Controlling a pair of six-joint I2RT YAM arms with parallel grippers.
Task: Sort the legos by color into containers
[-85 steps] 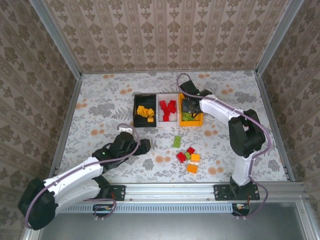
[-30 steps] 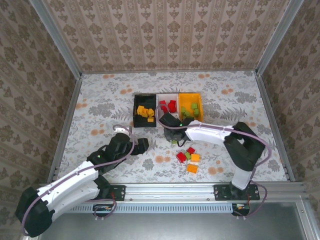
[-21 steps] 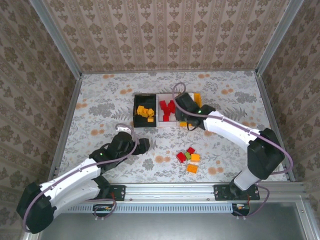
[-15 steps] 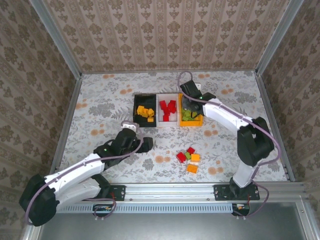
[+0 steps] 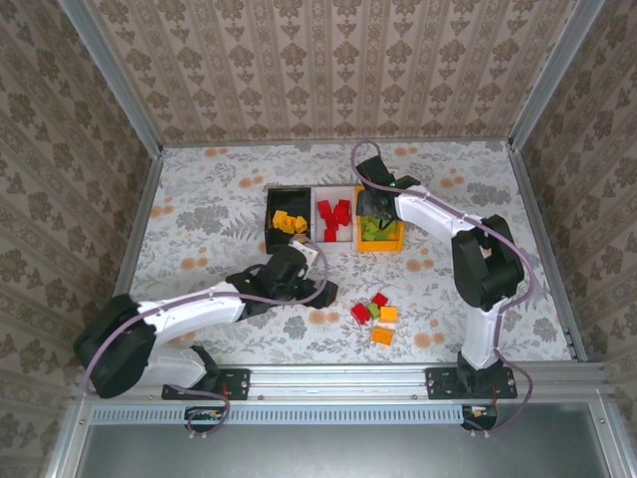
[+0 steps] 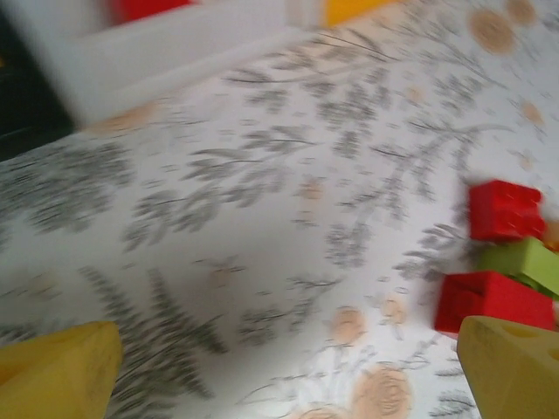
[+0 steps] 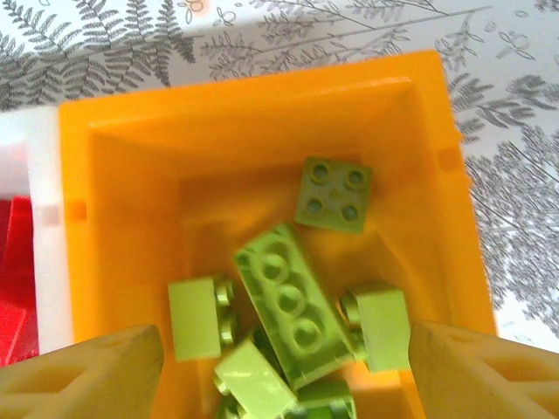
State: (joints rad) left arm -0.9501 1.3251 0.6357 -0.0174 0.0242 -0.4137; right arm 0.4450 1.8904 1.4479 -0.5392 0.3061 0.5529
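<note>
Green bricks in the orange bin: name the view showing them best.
Right wrist: it looks straight down on the green bricks, studs distinct. Top external gives green specks by the right gripper; left wrist catches a blurred orange bin corner.

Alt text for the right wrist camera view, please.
Looking down into an orange bin holding several light green legos. The open right gripper hovers above it; a white bin holding red legos adjoins it at the picture's left.

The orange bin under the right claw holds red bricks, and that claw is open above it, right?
Not red: the bricks in the orange bin are light green, as the right wrist view shows. The right claw does hang open above it.
</note>
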